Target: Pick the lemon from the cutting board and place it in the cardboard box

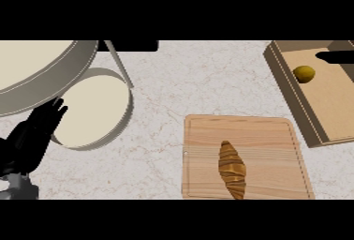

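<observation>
Yellow round lemon (304, 73) lies in the brown cardboard box (314, 126), upper right; your right hand (336, 56) sits just beside it, fingers unclear; left hand (34, 133) rests open.

Left hand (31, 138) black, slender fingers (52, 112); grey forearm below; right hand (336, 56) apparently black too.

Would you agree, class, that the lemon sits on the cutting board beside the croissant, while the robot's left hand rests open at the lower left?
Not quite. The head view shows the lemon lying inside the cardboard box, not on the cutting board. Only the croissant lies on the board. The rest holds: the left hand rests open at the lower left.
</observation>
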Controlling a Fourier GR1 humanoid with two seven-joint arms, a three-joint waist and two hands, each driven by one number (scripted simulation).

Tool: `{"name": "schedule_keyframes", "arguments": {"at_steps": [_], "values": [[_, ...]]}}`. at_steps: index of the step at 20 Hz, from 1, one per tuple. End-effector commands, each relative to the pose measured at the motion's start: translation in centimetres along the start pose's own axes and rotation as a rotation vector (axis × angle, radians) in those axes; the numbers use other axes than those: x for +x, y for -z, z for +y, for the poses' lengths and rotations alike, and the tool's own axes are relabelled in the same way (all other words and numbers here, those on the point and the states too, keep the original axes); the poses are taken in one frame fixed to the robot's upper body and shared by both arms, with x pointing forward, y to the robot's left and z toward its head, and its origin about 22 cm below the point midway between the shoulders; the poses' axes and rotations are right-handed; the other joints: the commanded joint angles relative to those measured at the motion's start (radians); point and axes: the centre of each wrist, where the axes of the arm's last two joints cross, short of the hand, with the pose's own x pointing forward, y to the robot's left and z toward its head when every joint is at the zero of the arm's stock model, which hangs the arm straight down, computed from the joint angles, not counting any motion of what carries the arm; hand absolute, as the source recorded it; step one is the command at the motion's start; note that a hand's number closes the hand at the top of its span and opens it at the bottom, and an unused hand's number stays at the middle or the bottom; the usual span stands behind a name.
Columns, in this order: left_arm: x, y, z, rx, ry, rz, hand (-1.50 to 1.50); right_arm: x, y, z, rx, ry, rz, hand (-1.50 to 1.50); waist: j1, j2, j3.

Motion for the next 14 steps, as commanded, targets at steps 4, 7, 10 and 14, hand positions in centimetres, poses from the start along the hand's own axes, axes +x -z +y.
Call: {"name": "schedule_keyframes", "arguments": {"at_steps": [4, 7, 10, 14], "values": [[1.5, 0.6, -0.4, 0.004, -0.014, -0.004, 0.00, -3.2, 1.7, -4.1, -0.141, 0.217, 0.042, -1.50, -0.012, -0.003, -0.001], [-0.6, -0.7, 0.6, 0.010, 0.022, 0.013, 0.00, -4.2, 2.4, -6.9, -0.128, 0.266, 0.059, -1.50, -0.016, -0.007, -0.002], [0.2, -0.2, 0.9, 0.020, -0.006, 0.024, 0.00, -6.8, 1.9, -8.8, -0.131, 0.289, 0.049, -1.50, -0.023, -0.007, -0.002], [0.1, 0.1, 0.0, 0.008, -0.011, 0.000, 0.00, -8.1, 1.4, -12.0, -0.064, 0.275, 0.018, -1.50, -0.021, -0.007, -0.002]]}}
